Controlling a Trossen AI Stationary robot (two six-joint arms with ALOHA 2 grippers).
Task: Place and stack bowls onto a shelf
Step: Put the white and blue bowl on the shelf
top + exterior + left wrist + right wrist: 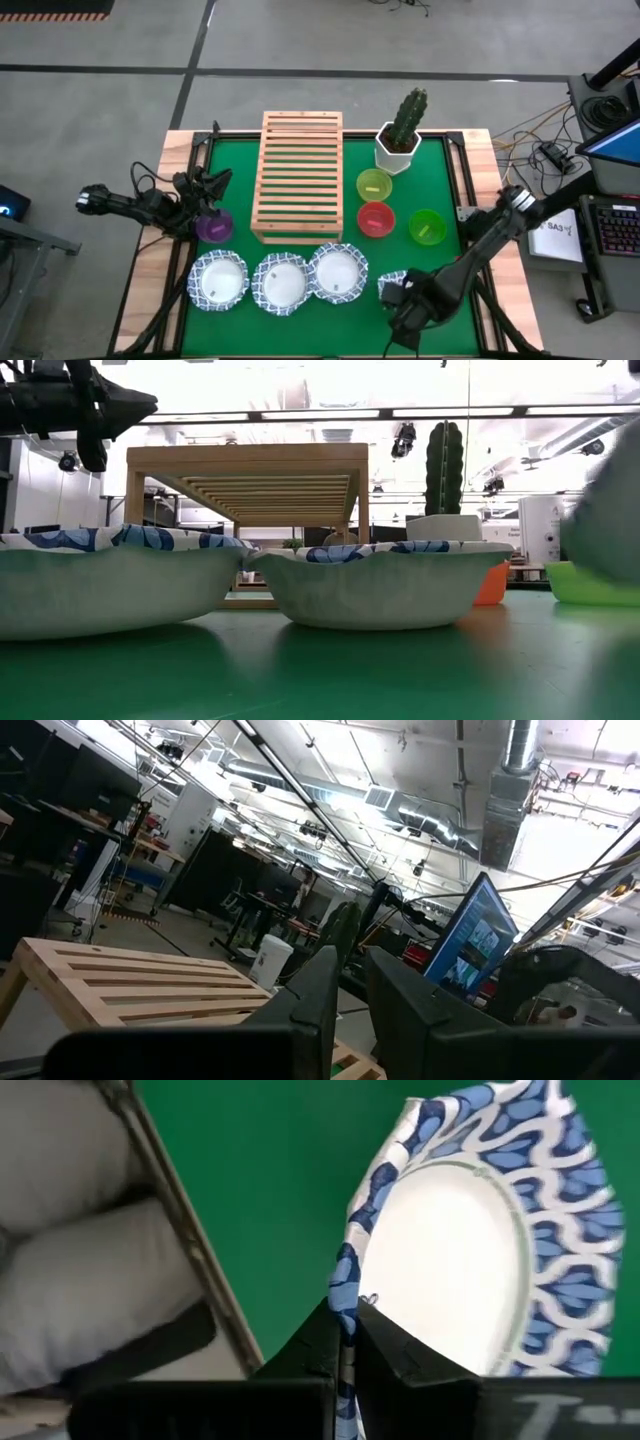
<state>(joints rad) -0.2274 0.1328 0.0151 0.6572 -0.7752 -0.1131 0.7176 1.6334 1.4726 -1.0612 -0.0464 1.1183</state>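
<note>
Clamped between the right gripper [343, 1342] fingers at the near right of the green mat [440, 180]: the rim of a fourth blue-rimmed white bowl [480, 1240], tilted on edge. Lined up to its left, three more blue-rimmed bowls [280, 281], in front of the bare wooden shelf [299, 175]. Far left, beside the shelf's near end, the left gripper [203, 197] over the purple bowl [214, 227], fingers nearly together with a slim gap, gripping nothing visible.

You have a cactus [409, 115] standing upright in a white hexagonal pot [396, 152] near the far right corner of the green table [445, 190]. Off the table's right side sit a keyboard [616, 238] and what looks like a monitor [617, 137].
</note>
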